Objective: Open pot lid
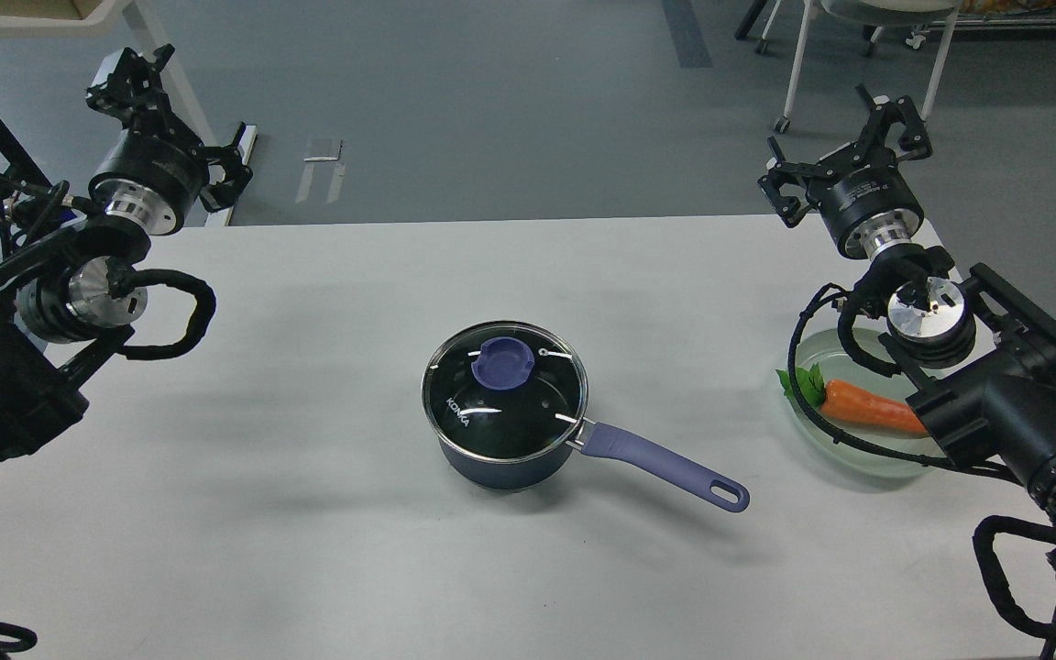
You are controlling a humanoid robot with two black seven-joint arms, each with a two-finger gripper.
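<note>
Lid [504, 390] sits on the pot [491, 463]; both hands [138, 82] [890, 119] spread wide, empty. Sloppy knob [502, 360] grab could drag the pot sideways.

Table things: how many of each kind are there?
Pot: 1
Lid: 1
Plate: 1
Carrot: 1
Total: 4
</note>
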